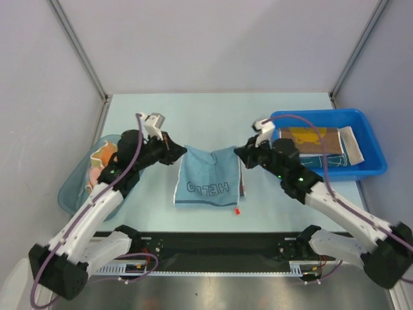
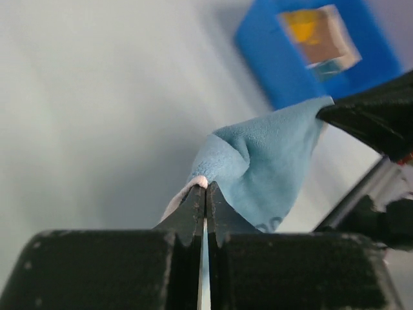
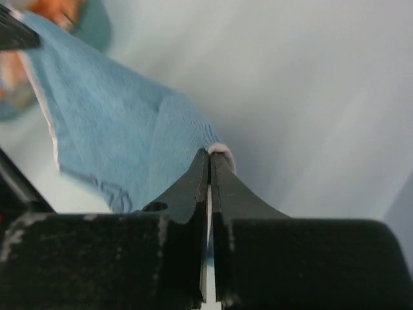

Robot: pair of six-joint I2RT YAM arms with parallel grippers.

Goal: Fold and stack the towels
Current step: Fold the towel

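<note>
A teal-blue towel [image 1: 206, 177] printed "HELLO" hangs stretched between my two grippers above the middle of the table. My left gripper [image 1: 181, 150] is shut on its left top corner, and my right gripper [image 1: 240, 154] is shut on its right top corner. In the left wrist view the blue towel [image 2: 264, 161] bunches just past the closed left gripper [image 2: 206, 187]. From the right wrist, the same towel [image 3: 110, 142] spreads leftward from the closed right gripper [image 3: 210, 155]. A folded brown towel [image 1: 313, 143] with yellow lettering lies in the blue bin [image 1: 371, 165]. Orange and pale towels [image 1: 102, 160] sit in the teal tub [image 1: 72, 190].
The blue bin stands at the right of the table, close behind my right arm. The translucent teal tub is at the left edge, beside my left arm. A small red tag [image 1: 237, 210] hangs from the lower right corner of the hanging towel.
</note>
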